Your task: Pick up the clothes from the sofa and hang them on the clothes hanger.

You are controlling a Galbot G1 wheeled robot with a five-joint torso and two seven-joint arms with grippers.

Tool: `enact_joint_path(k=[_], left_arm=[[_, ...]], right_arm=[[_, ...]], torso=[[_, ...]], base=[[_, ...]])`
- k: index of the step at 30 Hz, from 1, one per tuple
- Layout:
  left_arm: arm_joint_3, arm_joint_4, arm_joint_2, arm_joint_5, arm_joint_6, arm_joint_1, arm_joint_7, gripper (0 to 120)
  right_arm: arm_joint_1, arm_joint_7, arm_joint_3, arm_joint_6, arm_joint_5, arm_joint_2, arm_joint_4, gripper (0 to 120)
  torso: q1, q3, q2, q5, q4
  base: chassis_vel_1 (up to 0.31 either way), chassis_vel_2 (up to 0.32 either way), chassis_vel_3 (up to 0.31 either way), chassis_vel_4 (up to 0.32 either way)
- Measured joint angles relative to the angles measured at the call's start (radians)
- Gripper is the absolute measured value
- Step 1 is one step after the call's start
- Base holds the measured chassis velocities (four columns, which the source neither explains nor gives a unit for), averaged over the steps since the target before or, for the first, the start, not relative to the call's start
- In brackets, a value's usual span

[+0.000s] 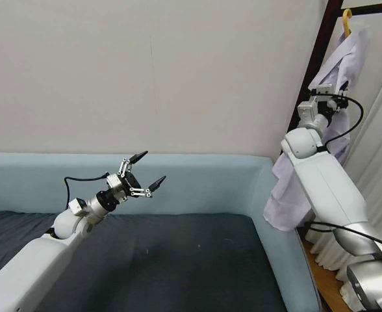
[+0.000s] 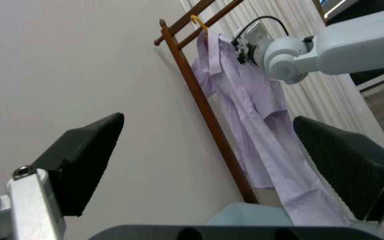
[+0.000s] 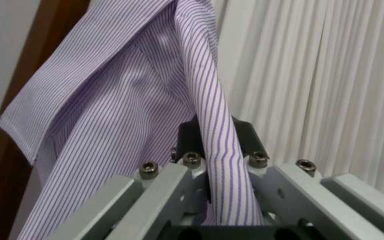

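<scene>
A lilac striped shirt (image 1: 349, 57) hangs from a yellow hanger hook (image 1: 347, 19) on the dark wooden stand (image 1: 316, 62) right of the sofa. My right gripper (image 1: 327, 91) is raised to the shirt's upper part. In the right wrist view a fold of the shirt (image 3: 112, 100) runs between the dark fingers (image 3: 247, 136), and the right gripper (image 3: 215, 145) is shut on it. My left gripper (image 1: 153, 167) hovers open and holds nothing above the sofa's dark seat (image 1: 178, 260), near the backrest. The left wrist view looks past the left gripper (image 2: 209, 130) to the shirt (image 2: 259, 115) and stand (image 2: 205, 110).
The sofa has a pale blue backrest and armrest (image 1: 269, 195); the shirt's tail drapes beside that armrest. White pleated curtains (image 3: 312, 75) hang behind the stand. A plain wall rises behind the sofa.
</scene>
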Motion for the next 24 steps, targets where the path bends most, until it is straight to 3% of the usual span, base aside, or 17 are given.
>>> enact_joint_path(k=[13, 24], left_arm=[[-0.003, -0.017, 0.010, -0.019, 0.000, -0.005, 0.002, 100], [-0.011, -0.023, 0.018, -0.032, -0.010, 0.001, 0.006, 100]], right_arm=[[0.117, 0.028, -0.064, -0.051, 0.222, 0.001, -0.110, 1], [0.168, 0.037, -0.125, -0.071, 0.321, -0.020, -0.126, 1]], torso=[[0.000, 0.000, 0.000, 0.0000, 0.0002], [0.000, 0.000, 0.000, -0.0001, 0.0003]], base=[[0.000, 0.000, 0.000, 0.000], [0.000, 0.000, 0.000, 0.000]])
